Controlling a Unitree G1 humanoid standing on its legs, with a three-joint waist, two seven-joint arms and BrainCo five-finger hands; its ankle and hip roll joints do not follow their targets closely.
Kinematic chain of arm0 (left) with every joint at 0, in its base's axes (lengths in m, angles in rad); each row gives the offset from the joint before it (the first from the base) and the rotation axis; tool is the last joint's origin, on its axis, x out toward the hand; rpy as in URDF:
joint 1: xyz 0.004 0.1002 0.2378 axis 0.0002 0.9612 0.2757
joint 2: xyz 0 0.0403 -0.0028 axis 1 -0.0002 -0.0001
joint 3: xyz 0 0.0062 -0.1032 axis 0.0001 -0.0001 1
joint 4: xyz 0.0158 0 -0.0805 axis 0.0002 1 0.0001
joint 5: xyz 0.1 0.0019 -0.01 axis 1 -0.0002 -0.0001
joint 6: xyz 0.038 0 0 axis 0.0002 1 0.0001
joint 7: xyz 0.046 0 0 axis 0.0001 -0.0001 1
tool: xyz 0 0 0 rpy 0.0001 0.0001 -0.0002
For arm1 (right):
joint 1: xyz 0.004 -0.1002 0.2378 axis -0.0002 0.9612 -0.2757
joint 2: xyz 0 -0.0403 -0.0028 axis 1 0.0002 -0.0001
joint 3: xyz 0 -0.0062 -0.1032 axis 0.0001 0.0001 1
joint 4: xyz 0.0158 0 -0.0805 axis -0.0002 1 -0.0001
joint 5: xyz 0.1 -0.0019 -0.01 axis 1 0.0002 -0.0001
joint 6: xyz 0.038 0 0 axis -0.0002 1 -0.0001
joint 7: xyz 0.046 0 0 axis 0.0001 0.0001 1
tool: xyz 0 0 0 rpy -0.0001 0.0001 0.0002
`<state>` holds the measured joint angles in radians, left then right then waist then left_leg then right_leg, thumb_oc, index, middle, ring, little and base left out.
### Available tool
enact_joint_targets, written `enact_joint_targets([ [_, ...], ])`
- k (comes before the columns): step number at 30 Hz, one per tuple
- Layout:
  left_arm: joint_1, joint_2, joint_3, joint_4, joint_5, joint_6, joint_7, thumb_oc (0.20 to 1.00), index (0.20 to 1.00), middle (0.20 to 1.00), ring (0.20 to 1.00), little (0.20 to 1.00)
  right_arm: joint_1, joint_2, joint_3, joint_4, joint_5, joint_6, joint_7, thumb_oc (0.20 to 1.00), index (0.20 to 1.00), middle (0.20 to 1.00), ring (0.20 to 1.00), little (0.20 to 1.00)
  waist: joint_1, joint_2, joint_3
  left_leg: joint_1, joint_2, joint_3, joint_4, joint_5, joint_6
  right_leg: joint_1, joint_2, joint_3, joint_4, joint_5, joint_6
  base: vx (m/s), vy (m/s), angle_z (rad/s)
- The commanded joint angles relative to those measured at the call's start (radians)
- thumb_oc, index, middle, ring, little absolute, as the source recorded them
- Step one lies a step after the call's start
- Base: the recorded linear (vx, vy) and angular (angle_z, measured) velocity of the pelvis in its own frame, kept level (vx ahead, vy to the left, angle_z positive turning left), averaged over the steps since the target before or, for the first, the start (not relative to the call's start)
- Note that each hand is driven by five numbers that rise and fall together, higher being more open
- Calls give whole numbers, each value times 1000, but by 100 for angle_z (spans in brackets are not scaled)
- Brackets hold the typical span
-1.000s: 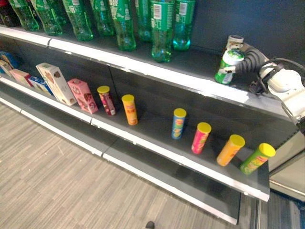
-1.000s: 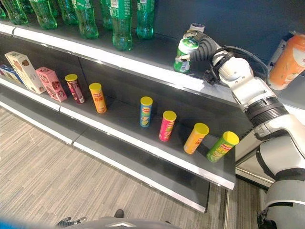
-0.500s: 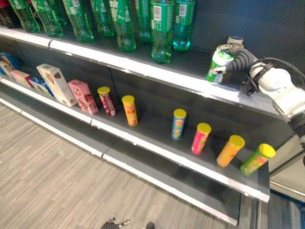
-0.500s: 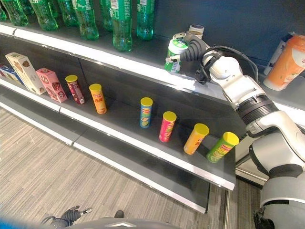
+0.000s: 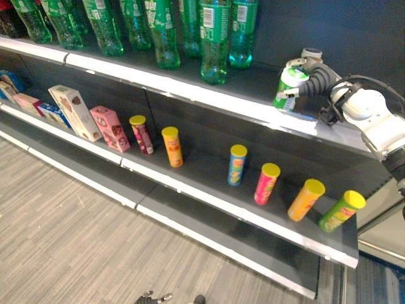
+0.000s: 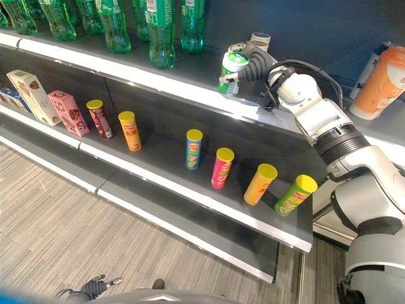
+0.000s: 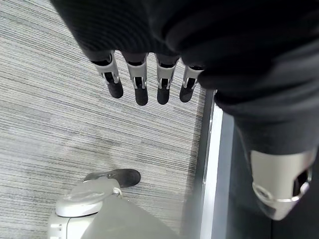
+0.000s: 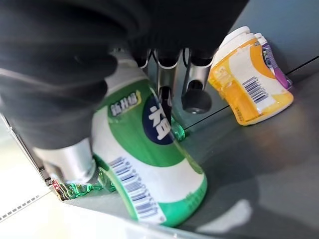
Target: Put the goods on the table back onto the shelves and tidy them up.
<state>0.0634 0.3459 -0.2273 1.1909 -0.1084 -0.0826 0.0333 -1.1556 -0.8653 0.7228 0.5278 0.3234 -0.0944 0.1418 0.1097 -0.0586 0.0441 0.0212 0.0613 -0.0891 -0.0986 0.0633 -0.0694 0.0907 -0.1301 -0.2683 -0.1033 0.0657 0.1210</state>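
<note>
Gripping the green-and-white container (image 6: pixel 231 71) with fingers curled round it, the right hand (image 6: pixel 254 63) held it upright on the top shelf (image 6: pixel 190 88); ready for letting go.

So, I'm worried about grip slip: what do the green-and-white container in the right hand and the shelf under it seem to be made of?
The green-and-white container in the right hand looks like plastic under a glossy printed wrap, judging by its sheen. The upper shelf looks like dark matte painted metal with a pale front strip, though that is a guess.
</note>
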Motion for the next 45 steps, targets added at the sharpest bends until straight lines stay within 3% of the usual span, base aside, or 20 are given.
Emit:
enact_joint_targets([
  [1, -79, 60, -10, 38, -11, -13, -2, 1000, 1000, 1000, 1000, 1000, -150, -34, 98, 64, 10, -13, -2, 200, 200, 200, 200, 200, 11, -47, 32, 59, 26, 82, 11, -106, -45, 46, -60, 32, 17, -63, 63, 0, 0, 0],
  [11, -78, 65, -7, 32, -10, -10, -8, 1000, 1000, 1000, 1000, 1000, -143, -41, 89, 62, 7, -14, -2, 200, 200, 200, 200, 200, 3, -43, 34, 70, 26, 92, 11, -112, -43, 48, -61, 41, 18, -65, 63, 6, 2, -4],
  [13, -75, 68, 0, 32, -13, -9, -5, 1000, 1000, 1000, 1000, 1000, -166, -55, 93, 36, -9, -25, -22, 1000, 1000, 1000, 1000, 1000, -1, -44, 33, 72, 26, 92, 11, -114, -42, 48, -58, 43, 16, -66, 63, 20, 16, -8],
  [18, -75, 74, 34, 47, -19, -5, 7, 1000, 1000, 1000, 1000, 1000, -257, -167, 99, -163, -55, -68, -93, 1000, 1000, 1000, 1000, 1000, -27, -47, 31, 74, 24, 104, 11, -120, -40, 39, -63, 58, 19, -60, 67, 10, 42, -1],
  [22, -85, 76, 63, 59, -13, -7, 22, 1000, 1000, 1000, 1000, 1000, -296, -245, 25, -272, -77, -112, -181, 1000, 1000, 1000, 1000, 1000, -53, -53, 22, 84, 20, 124, 11, -134, -32, 25, -67, 84, 23, -51, 75, 10, 69, -22],
  [23, -88, 72, 70, 59, -14, -9, 28, 1000, 1000, 1000, 1000, 1000, -282, -274, -20, -289, -83, -123, -221, 1000, 1000, 1000, 1000, 1000, -65, -56, 20, 88, 18, 130, 11, -139, -29, 17, -66, 100, 23, -47, 78, 14, 120, -52],
  [25, -84, 45, 102, 64, -9, -4, 38, 1000, 1000, 1000, 1000, 1000, -46, -334, -309, -484, -106, -149, -284, 1000, 1000, 1000, 1000, 1000, -108, -51, 13, 106, 13, 157, 11, -159, -13, -1, -68, 149, 27, -38, 85, 35, 174, -38],
  [26, -79, 37, 110, 66, -1, -5, 36, 1000, 1000, 1000, 1000, 1000, 94, -321, -450, -559, -104, -164, -293, 1000, 1000, 1000, 1000, 1000, -124, -49, 13, 116, 8, 175, 11, -168, -3, -13, -69, 177, 32, -33, 90, 23, 165, -65],
  [27, -80, 36, 110, 65, 6, -4, 36, 1000, 1000, 1000, 1000, 1000, 167, -308, -516, -601, -108, -167, -293, 1000, 1000, 1000, 1000, 1000, -130, -49, 14, 121, 6, 185, 11, -171, 1, -20, -69, 190, 35, -29, 93, 7, 184, -110],
  [29, -86, 7, 114, 42, 31, -9, 31, 1000, 1000, 1000, 1000, 1000, 483, -164, -725, -769, -118, -175, -257, 1000, 1000, 1000, 1000, 1000, -182, -34, 27, 139, -15, 234, 11, -188, 28, -62, -78, 272, 41, 0, 108, -57, 295, -102],
  [31, -104, -8, 113, 14, 41, -10, 29, 1000, 1000, 1000, 1000, 1000, 732, -11, -827, -862, -126, -156, -219, 1000, 1000, 1000, 1000, 1000, -224, -27, 46, 143, -34, 270, 11, -197, 51, -110, -78, 344, 66, 23, 120, -90, 292, -98],
  [34, -114, -9, 122, -8, 60, -8, 27, 1000, 1000, 1000, 1000, 1000, 947, 99, -859, -886, -154, -126, -171, 1000, 1000, 1000, 1000, 1000, -268, -34, 74, 148, -43, 314, 11, -206, 69, -177, -62, 407, 122, 51, 133, -91, 137, -95],
  [36, -124, -11, 123, -18, 80, -3, 31, 1000, 1000, 1000, 1000, 1000, 1032, 131, -855, -888, -197, -110, -151, 1000, 1000, 1000, 1000, 1000, -297, -39, 103, 159, -32, 378, 11, -209, 77, -225, -41, 395, 164, 75, 139, -138, 59, -84],
  [41, -130, 4, 119, -50, 80, -1, 25, 1000, 1000, 1000, 1000, 1000, 1036, 48, -945, -878, -275, -118, -211, 1000, 1000, 1000, 1000, 1000, -274, -29, 85, 142, 8, 475, 11, -192, 73, -175, -119, 215, 202, 34, 106, -100, -56, -106],
  [45, -128, 10, 117, -45, 84, -5, 21, 1000, 1000, 1000, 1000, 1000, 1066, 6, -1017, -841, -293, -113, -244, 1000, 1000, 1000, 1000, 1000, -262, -47, 51, 142, 4, 490, 11, -196, 64, -123, -146, 192, 141, 63, 125, 19, -93, -26],
])
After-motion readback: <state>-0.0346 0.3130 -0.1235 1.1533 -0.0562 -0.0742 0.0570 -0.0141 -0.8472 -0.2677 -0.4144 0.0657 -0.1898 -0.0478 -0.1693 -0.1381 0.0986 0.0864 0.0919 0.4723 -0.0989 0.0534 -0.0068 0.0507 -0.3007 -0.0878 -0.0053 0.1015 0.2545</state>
